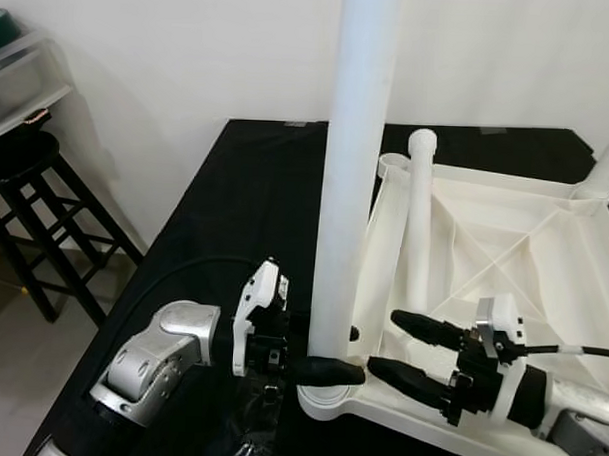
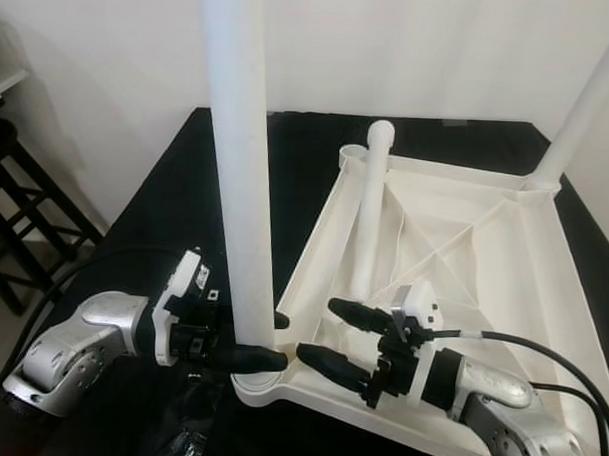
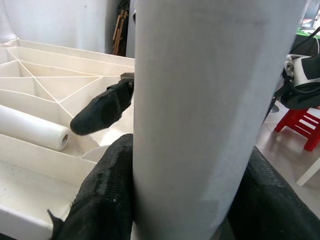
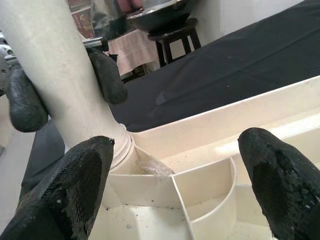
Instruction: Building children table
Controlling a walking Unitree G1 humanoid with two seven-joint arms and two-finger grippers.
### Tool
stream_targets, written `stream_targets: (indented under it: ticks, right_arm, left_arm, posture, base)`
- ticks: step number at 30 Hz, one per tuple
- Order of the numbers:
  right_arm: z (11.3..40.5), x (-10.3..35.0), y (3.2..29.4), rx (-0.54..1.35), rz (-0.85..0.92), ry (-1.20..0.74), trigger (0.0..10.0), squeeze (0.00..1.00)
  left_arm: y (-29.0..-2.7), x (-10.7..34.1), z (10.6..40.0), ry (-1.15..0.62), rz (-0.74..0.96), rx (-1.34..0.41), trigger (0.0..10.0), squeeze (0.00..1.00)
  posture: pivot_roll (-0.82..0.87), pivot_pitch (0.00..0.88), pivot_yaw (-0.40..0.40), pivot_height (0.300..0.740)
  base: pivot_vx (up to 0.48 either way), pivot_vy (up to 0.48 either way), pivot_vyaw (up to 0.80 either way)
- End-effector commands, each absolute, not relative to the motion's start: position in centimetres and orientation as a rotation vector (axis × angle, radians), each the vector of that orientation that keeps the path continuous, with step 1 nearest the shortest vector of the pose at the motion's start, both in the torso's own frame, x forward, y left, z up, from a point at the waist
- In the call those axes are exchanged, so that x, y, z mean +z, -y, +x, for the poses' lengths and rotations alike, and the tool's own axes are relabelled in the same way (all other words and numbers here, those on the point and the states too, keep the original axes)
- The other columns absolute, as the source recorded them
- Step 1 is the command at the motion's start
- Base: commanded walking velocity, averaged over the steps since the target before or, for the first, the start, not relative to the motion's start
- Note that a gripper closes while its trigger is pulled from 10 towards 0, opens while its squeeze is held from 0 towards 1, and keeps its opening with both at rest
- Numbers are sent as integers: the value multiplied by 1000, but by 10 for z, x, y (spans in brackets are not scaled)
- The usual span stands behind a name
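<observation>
Left gripper clamped on the standing leg, right one spread beside the socket.

My left gripper (image 1: 325,361) has both fingers closed around the white leg (image 1: 352,170) just above its corner socket on the upturned tabletop (image 1: 504,235), which rests on the black table (image 1: 245,206). My right gripper (image 1: 405,352) hangs wide apart, empty, over the tabletop's rim. If I let go before the leg is seated, I judge it could tip.

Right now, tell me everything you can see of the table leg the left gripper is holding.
The leg is a smooth, matte white tube, plastic by its look, standing upright with its foot in the near corner socket of the upturned white tabletop. Its top runs out of frame. The left gripper is clamped around it just above the socket. The right gripper is open beside it, not touching.
</observation>
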State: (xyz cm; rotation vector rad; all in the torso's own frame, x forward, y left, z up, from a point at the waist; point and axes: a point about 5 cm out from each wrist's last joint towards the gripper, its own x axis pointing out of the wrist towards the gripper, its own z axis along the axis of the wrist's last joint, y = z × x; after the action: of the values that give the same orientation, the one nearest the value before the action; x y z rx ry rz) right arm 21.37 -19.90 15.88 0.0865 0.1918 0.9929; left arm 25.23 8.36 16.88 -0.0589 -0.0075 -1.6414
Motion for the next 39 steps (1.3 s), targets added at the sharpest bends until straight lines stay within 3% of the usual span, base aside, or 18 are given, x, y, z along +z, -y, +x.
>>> stream_targets:
  ticks: [1,8,9,10,17,24,25,27,28,39]
  right_arm:
    - [213,158,198,996,85,-199,10000,0]
    - [213,158,197,998,85,-203,10000,0]
    - [213,158,197,996,86,-202,10000,0]
    - [213,158,197,997,87,-202,10000,0]
    - [211,157,196,1007,84,-210,10000,0]
    - [204,155,194,1092,23,-250,10000,0]
    - [201,153,190,1180,-66,-280,10000,0]
    - [201,152,189,1210,-107,-291,10000,0]
    - [206,154,186,1234,-138,-282,10000,0]
    - [247,171,165,1325,-249,-183,10000,0]
  left_arm:
    - [-80,165,248,-6,-104,-1687,0,0]
    - [-75,165,250,-8,-63,-1648,0,0]
    - [-73,166,262,3,-50,-1554,10000,431]
    - [-71,167,267,9,-54,-1518,10000,1000]
    - [-64,172,269,3,-79,-1506,10000,1000]
    - [-76,169,266,-22,-50,-1480,10000,1000]
    - [-94,166,269,-31,-33,-1386,10000,443]
    - [-102,165,270,-34,-27,-1351,10000,443]
    - [-111,163,270,-45,-23,-1310,10000,0]
    - [-148,148,249,-116,-40,-1198,10000,0]
  posture:
    - [-71,55,37,740]
    - [-68,54,37,740]
    - [-66,53,37,740]
    - [-66,53,37,740]
    - [-74,48,36,740]
    - [-70,52,27,740]
    - [-65,54,23,740]
    - [-65,54,23,740]
    - [-54,52,10,740]
    - [-35,53,-18,740]
  base:
    - [0,0,0]
    - [0,0,0]
    - [0,0,0]
    - [0,0,0]
    - [0,0,0]
    - [0,0,0]
    - [0,0,0]
    - [0,0,0]
    - [0,0,0]
    - [0,0,0]
